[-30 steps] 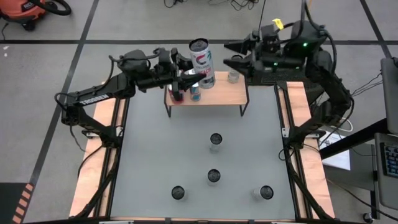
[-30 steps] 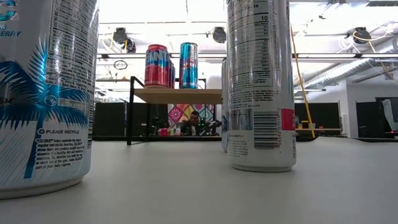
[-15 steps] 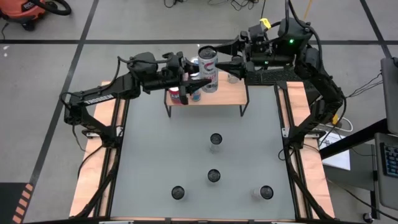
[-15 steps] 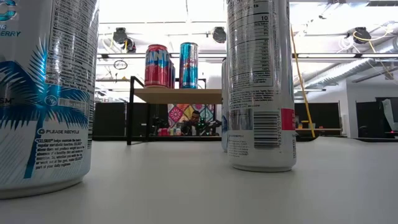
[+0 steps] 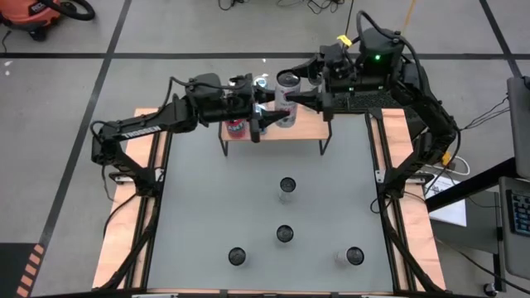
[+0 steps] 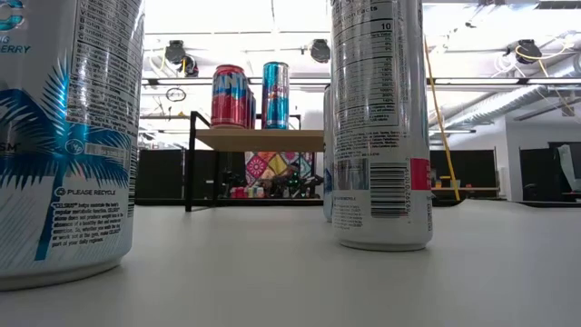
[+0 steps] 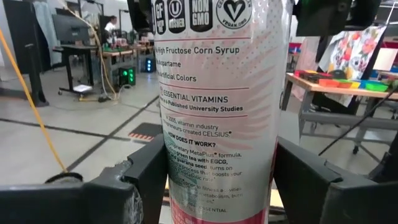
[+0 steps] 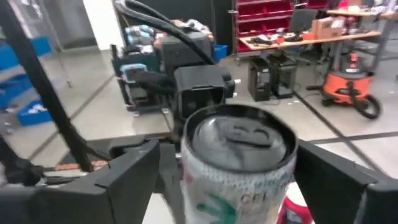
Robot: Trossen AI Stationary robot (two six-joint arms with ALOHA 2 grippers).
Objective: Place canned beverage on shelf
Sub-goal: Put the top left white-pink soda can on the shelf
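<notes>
The left gripper (image 5: 267,108) is clamped on the white can (image 5: 286,98) over the shelf (image 5: 308,125) at the table's twelve o'clock edge. The right gripper (image 5: 296,85) straddles the same can, fingers (image 8: 127,177) spread wide either side; contact unclear. A red can (image 5: 236,127) stands at the shelf's nine o'clock end

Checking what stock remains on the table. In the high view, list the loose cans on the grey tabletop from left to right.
Left to right: front-left can, middle can, can nearest the shelf, front-right can. The middle can and the one nearest the shelf are almost in line, so their order is close.
</notes>
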